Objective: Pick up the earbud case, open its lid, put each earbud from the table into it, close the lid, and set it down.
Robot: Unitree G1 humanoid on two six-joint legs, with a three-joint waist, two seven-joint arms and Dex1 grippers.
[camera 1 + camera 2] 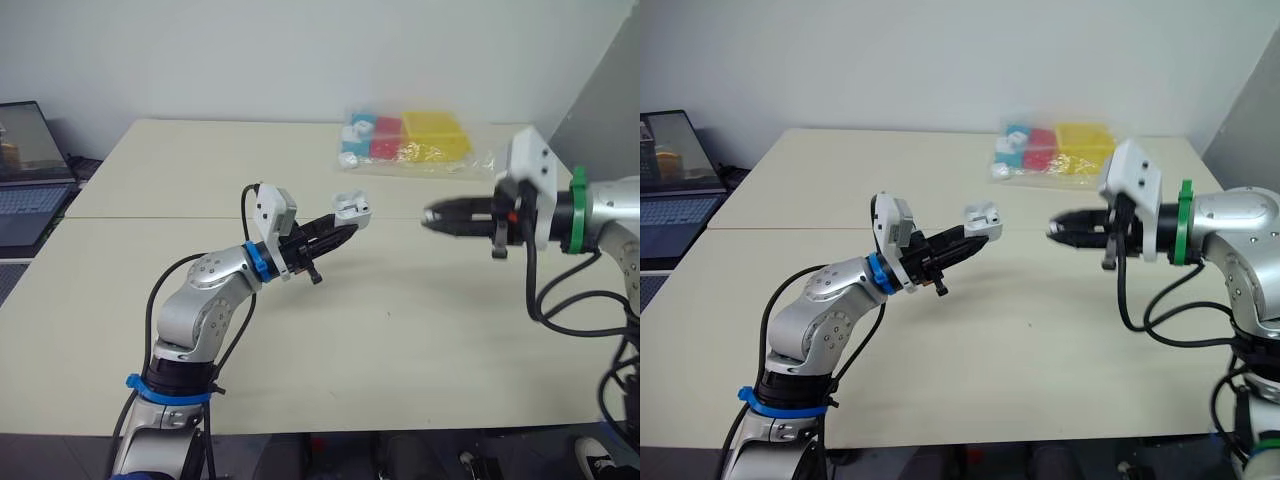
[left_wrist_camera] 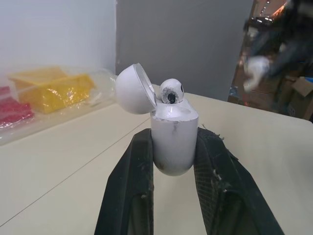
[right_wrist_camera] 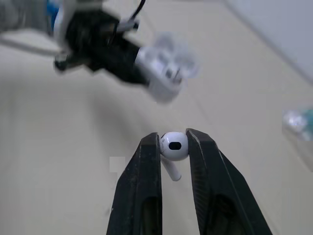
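**Right pincer [image 3: 173,142] shut on an earbud [image 3: 173,145], facing the open earbud case [image 2: 173,142]**

Left pincer [image 1: 345,228] clamps the case body between both fingers, held in the air over the desk [image 1: 400,330]. Lid [image 2: 132,88] is hinged back, mouth upward. One earbud [image 2: 171,91] already sits in the case, head showing above the rim. Which socket is free I cannot tell.

Right pincer is narrow, gripping the other earbud by its head, with the stem trailing back and down between the fingers.

Key relation: the case lies to the robot's left of the right pincer, at about the same height, with a clear gap of air between the tips. The two pincers point roughly at each other. My reading is that the stem must go in first, so the earbud needs turning stem-down over the mouth — the lid side looks like the one to avoid.

Room: bare desk under both arms. A bag of coloured pieces [image 1: 410,140] is well apart at the far edge, and a laptop [image 1: 30,170] is off to the left.
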